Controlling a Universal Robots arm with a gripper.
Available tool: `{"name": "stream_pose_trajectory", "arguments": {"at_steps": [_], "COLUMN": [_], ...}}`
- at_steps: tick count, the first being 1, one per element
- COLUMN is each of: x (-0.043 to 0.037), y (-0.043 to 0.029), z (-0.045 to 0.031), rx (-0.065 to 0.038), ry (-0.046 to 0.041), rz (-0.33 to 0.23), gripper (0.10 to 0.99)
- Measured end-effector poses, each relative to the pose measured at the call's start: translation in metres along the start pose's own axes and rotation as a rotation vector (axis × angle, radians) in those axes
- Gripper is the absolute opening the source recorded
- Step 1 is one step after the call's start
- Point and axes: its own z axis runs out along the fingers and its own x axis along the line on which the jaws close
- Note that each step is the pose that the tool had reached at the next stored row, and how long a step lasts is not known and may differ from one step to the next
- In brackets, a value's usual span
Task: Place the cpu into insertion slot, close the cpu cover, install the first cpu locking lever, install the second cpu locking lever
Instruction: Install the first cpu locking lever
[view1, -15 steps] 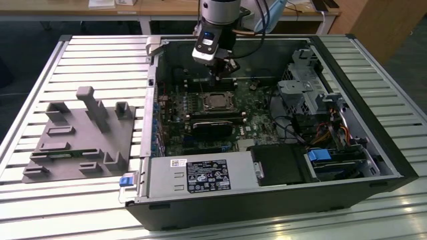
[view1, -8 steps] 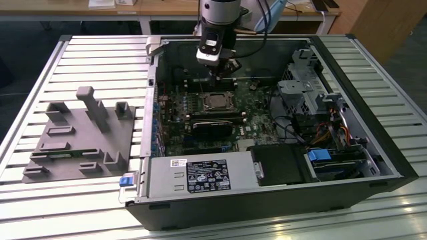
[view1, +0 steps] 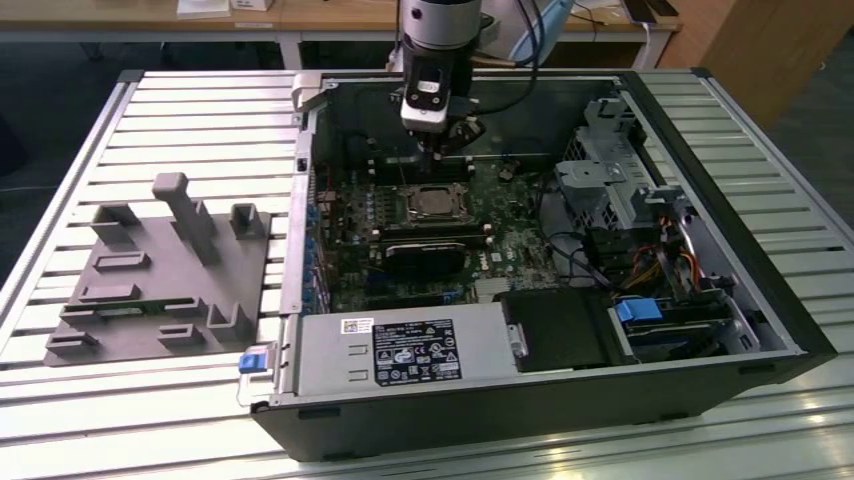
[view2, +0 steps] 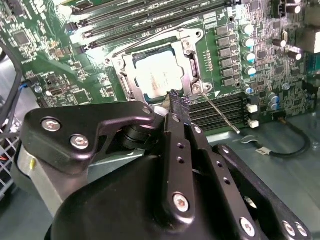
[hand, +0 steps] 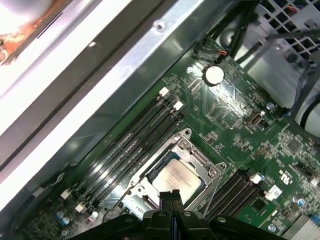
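Fingers (view2: 174, 107) pinched shut, empty, for pushing | cpu (view2: 155, 75) under closed cpu cover (view2: 126, 70) ahead | locking lever (view2: 220, 113) beside them looks unlatched

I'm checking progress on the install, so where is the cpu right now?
In both wrist views the cpu sits in the insertion slot, framed by the cpu cover, between two banks of memory slots, right by the gripper.

A bench (view1: 200, 110) of silvery metal slats carries two things. An open black computer case (view1: 534, 405) lies on its side, and a grey fixture plate (view1: 154, 285) with upright posts rests just beside it, toward the exterior view's left.
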Motion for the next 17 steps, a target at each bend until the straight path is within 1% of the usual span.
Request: {"name": "stream_pose_trajectory", "arguments": {"at_steps": [17], "x": [0.0000], "y": [0.0000], "z": [0.0000], "rx": [-0.004], "ry": [0.0003], "rz": [-0.146], "gripper": [0.106]}}
